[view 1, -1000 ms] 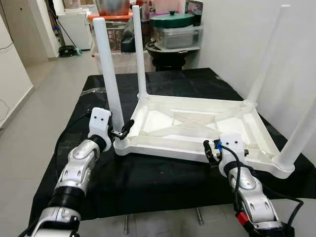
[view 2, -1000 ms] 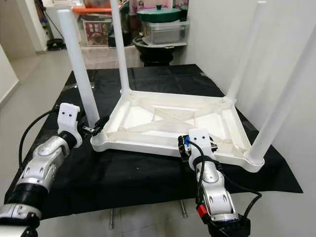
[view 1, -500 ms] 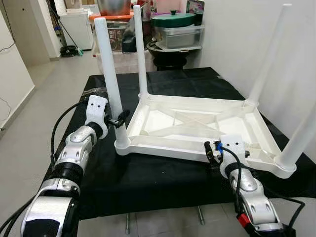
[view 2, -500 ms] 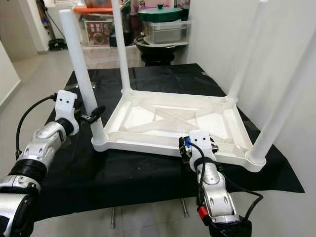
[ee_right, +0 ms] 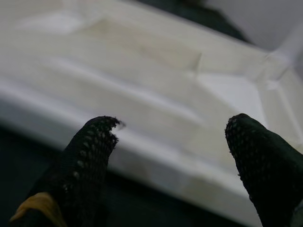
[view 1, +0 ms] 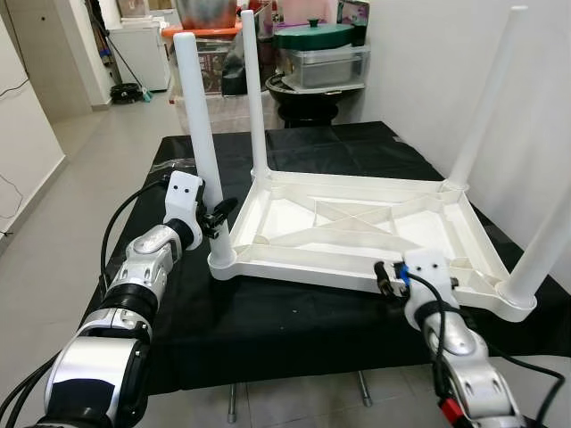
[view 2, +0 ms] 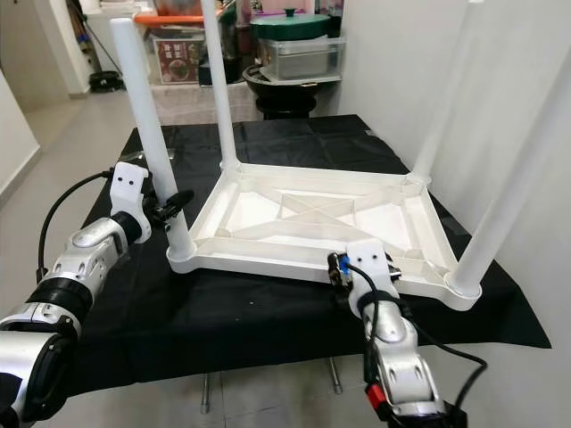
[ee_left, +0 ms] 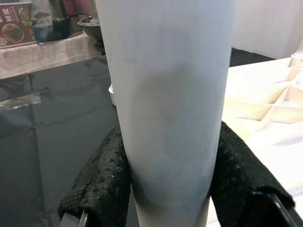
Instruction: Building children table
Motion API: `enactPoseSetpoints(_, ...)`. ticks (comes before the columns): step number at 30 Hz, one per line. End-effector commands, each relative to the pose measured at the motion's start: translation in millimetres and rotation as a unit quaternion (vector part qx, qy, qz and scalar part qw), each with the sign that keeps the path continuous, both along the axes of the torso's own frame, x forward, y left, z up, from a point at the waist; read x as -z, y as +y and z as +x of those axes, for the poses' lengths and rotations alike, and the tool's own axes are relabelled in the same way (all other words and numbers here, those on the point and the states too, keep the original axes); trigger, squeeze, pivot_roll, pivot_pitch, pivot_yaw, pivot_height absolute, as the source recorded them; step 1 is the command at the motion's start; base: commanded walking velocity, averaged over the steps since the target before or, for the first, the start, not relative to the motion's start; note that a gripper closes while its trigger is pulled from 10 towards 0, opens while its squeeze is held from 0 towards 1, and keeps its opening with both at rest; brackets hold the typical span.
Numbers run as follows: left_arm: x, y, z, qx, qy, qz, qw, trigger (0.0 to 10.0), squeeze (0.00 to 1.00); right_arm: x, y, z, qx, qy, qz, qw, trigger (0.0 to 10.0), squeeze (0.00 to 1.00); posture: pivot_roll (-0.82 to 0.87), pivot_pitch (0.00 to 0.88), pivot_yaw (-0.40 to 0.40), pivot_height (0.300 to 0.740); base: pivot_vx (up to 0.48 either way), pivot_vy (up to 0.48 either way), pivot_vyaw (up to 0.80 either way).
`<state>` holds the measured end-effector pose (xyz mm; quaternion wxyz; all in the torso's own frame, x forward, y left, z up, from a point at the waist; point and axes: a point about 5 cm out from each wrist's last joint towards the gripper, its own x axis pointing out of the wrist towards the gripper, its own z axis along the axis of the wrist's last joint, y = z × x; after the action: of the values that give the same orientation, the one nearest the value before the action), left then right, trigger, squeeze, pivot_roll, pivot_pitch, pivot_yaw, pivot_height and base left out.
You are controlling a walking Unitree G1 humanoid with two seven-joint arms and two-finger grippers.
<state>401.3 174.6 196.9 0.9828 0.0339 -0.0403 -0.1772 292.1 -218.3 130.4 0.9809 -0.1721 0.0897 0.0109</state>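
1. Grip first: the left gripper (view 1: 217,217) has its 2 black fingers (ee_left: 102,182) closed against opposite sides of the near-left leg (view 1: 201,134), low on the shaft, just above the corner socket of the white tabletop (view 1: 357,227).
2. That leg's long axis runs vertical, pointing straight up from the upturned tabletop, so the fingers cross it at a right angle; the left arm is plainly the nearer arm to this corner.
3. The tabletop lies upside down on a black cloth (view 1: 268,330) over a stand, ribbed underside facing up, with 4 white legs rising from its 4 corners.
4. The right gripper (view 1: 389,279) sits at the near rim of the tabletop, towards the near-right corner. Its fingers (ee_right: 92,151) are spread wide and hold nothing, with the rim lying just beyond the tips.
5. The rim's long axis runs left to right across the right gripper's reach, so I judge a short forward push would let it bracket that edge and steady the tabletop while the left gripper seats or checks the leg.
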Motion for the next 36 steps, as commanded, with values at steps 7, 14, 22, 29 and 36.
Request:
enactPoseSetpoints(7,13.7,4.7,-7.9,-0.007,-0.010,-0.012,1.000,5.0,0.00,7.3,-26.6,-16.8,-0.055,0.083,0.017,0.995,10.0,0.00,-0.06,0.000,0.035,0.740,0.000,0.000,0.00)
enactPoseSetpoints(14,22.2,3.9,-12.2,-0.010,-0.007,-0.014,1.000,10.0,0.00,5.0,-25.7,-8.7,-0.057,0.087,0.053,0.993,10.0,0.00,-0.04,0.000,0.024,0.740,0.000,0.000,0.00)
enactPoseSetpoints(22,19.2,6.4,-16.7,-0.016,-0.027,-0.021,0.999,10.0,0.00,18.5,-24.4,-3.4,-0.010,0.137,0.156,0.978,10.0,0.00,-0.02,0.000,0.013,0.740,0.000,0.000,0.00)
enactPoseSetpoints(29,25.0,12.5,-20.7,-0.025,-0.024,-0.016,0.999,10.0,0.00,3.5,-23.8,-5.6,-0.034,0.120,0.183,0.975,10.0,0.00,-0.04,0.000,0.023,0.740,0.000,0.000,0.00)
enactPoseSetpoints(36,25.0,7.4,-21.4,-0.021,-0.025,-0.021,0.999,10.0,0.00,0.6,-39.4,-6.1,-0.009,0.108,0.167,0.980,10.0,0.00,-0.04,0.000,0.025,0.740,0.000,0.000,0.00)
